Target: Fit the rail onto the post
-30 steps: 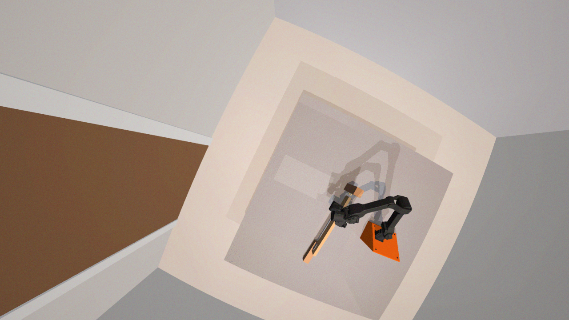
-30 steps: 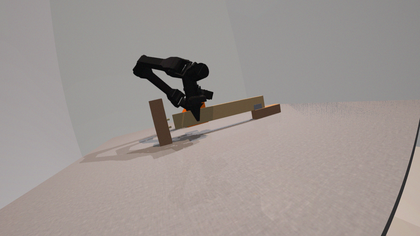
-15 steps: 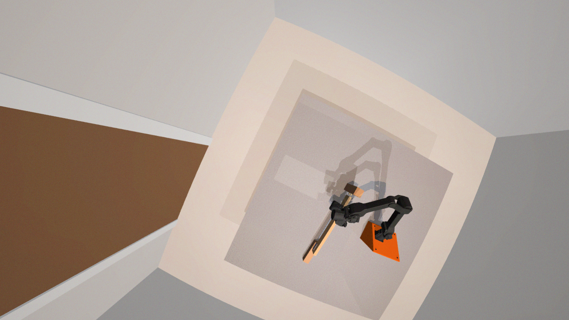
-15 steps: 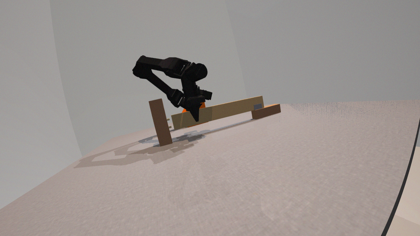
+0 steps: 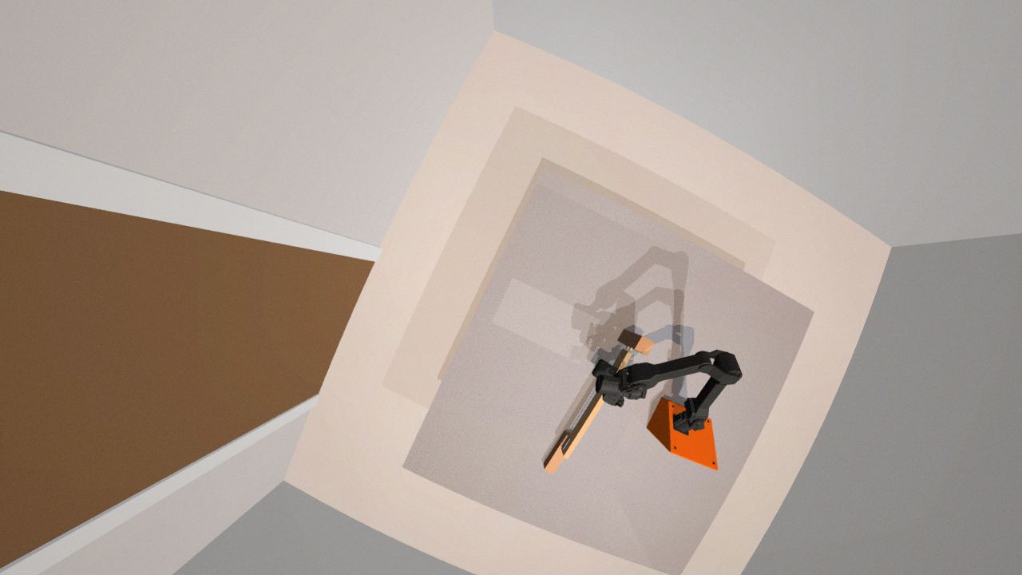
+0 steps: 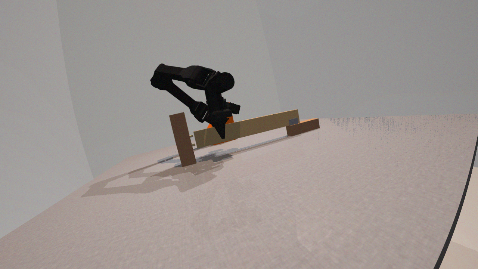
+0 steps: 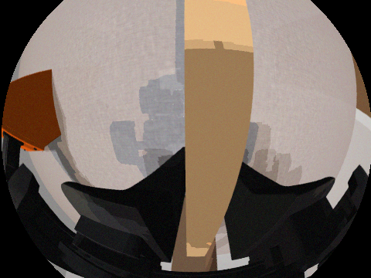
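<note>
Two pegs (image 6: 191, 136) jut from the post (image 6: 182, 139), and we see a narrow gap left between the post and the near end of the rail (image 6: 247, 127). The gripper (image 6: 221, 133) is clamped on the rail — close to that end, which we see lifted off the table (image 6: 300, 207). The far end sits at the footboard block (image 6: 302, 126). We cannot tell how far the pegs reach.

Even, soft overhead lighting without glare; layered grey shadows of the black jointed arm (image 6: 187, 83) spread across the pale speckled worktop (image 6: 300, 200); strong fisheye bending at frame edges, circular black vignette in the wrist view, blocky shadow edges there, otherwise sharp.
</note>
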{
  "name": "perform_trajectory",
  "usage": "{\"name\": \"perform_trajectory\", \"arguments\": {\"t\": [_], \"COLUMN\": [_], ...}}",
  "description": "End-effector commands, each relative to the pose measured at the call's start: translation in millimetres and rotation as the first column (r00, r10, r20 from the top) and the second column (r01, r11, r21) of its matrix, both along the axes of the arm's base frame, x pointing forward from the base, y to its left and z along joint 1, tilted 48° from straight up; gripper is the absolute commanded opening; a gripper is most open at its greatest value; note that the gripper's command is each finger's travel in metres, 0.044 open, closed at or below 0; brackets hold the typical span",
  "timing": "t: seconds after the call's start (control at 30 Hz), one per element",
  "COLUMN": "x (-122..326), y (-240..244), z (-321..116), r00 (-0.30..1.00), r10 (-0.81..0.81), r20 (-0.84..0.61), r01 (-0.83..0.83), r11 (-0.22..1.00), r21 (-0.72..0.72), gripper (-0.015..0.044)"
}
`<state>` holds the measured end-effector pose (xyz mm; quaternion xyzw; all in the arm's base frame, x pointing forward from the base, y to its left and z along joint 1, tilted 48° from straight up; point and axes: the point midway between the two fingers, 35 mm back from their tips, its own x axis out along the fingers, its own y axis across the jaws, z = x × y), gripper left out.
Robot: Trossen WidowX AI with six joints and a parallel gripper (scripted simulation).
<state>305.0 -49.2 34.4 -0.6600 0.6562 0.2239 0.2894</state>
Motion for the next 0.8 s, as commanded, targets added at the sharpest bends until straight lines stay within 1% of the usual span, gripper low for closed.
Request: {"name": "perform_trajectory", "arguments": {"t": [0.0, 0.77], "x": [-0.3, -1.0], "y": [-0.6, -6.1], "z": [1.5, 6.5], "r00": [1.000, 1.000], "r10": [0.003, 0.003], "r20": [-0.003, -0.003], "r01": [-0.003, -0.003], "r11": [1.000, 1.000], "r21": [0.001, 0.000], "gripper": [0.0000, 0.0000]}}
